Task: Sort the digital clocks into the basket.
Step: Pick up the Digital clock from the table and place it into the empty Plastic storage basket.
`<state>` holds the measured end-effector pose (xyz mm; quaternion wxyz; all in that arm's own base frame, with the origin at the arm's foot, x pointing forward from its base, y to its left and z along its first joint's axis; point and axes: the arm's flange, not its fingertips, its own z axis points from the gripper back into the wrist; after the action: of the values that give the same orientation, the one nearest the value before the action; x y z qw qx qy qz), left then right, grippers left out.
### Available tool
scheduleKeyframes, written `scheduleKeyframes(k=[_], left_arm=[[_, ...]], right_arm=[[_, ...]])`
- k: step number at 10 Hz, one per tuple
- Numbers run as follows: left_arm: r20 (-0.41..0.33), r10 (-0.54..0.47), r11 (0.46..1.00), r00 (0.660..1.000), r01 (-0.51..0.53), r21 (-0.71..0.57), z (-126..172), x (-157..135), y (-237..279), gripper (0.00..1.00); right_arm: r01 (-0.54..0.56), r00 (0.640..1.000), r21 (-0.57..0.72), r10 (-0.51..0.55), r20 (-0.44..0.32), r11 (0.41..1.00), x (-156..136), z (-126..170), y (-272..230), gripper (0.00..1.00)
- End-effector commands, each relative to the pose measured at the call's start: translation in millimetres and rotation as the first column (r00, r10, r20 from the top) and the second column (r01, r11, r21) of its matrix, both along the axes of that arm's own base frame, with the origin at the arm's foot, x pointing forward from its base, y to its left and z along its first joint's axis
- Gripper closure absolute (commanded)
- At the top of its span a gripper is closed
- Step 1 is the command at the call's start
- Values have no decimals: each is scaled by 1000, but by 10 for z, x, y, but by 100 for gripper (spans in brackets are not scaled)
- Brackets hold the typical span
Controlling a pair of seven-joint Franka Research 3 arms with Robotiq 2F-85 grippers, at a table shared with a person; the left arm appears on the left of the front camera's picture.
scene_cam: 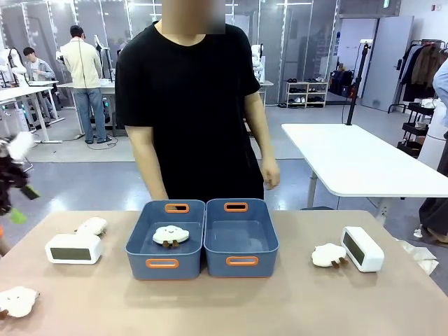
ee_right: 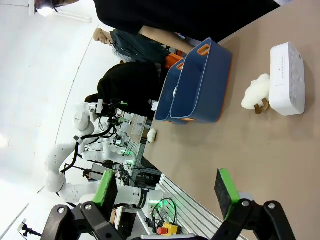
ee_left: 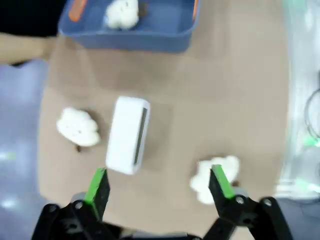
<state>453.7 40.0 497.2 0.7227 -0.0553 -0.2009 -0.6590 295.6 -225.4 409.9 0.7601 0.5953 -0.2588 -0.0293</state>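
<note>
Left clock (scene_cam: 73,248) sits crosswise, face frontward — right clock (scene_cam: 362,248) apparently faces left.

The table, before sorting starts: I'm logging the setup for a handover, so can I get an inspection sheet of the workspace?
Surface: tan table, bare between the items.
Job's things: left clock and right clock both lie outside the tubs; right blue tub is empty.
Clutter: four plush toys: one in the left blue tub, one behind the left clock, one at the near left corner, one beside the right clock.
Grippers: left gripper open, in the air to the left of the left clock; right gripper open, holding nothing.
Cables: nothing seen on the table.
Surroundings: person in black at the far side; white table behind.
</note>
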Motion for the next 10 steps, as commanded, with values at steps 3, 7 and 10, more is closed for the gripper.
scheduleKeyframes(k=[3,7,10], left_arm=[[87,-113,982,990,98,162,-337,277,-87,0],[88,-146,971,985,126,201,-234,234,-270,0],[13,-150,973,989,145,181,-534,586,-352,0]], right_arm=[[-4,1000,4,4,9,1000,-14,16,-8,0],[-4,1000,4,4,9,1000,-14,16,-8,0],[-4,1000,4,4,9,1000,-14,16,-8,0]])
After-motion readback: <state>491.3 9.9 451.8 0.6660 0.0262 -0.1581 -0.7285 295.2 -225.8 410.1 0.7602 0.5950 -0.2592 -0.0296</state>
